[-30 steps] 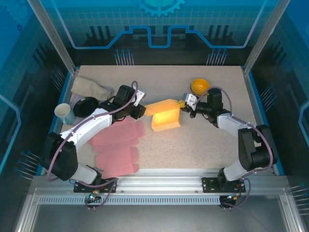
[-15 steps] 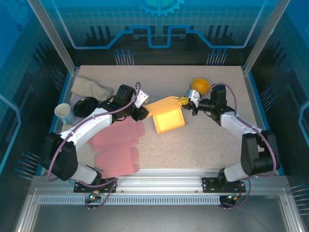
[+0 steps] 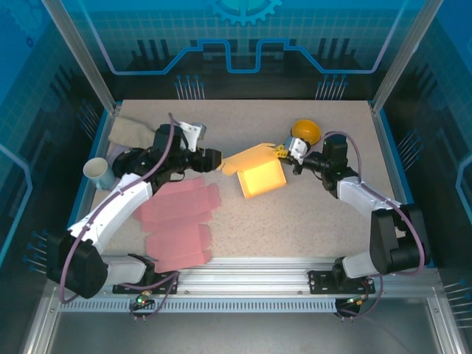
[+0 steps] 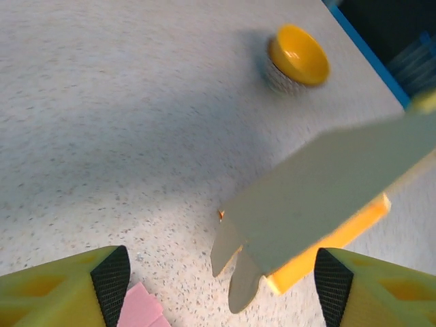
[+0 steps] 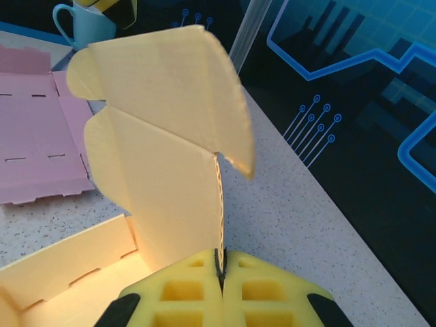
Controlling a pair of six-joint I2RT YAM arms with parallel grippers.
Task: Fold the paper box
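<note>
Seen from above, the yellow paper box (image 3: 262, 177) sits mid-desk (image 3: 310, 214). The right wrist view adds that the right hand (image 5: 221, 289) is pinching the box's upright flap edge. The left hand (image 4: 219, 272) gapes wide, with the lid just ahead of it.

Yellow paper box (image 3: 262, 178), partly folded, lies open near the workspace centre (lid flap (image 3: 247, 157) raised, seemingly tilted left).
</note>
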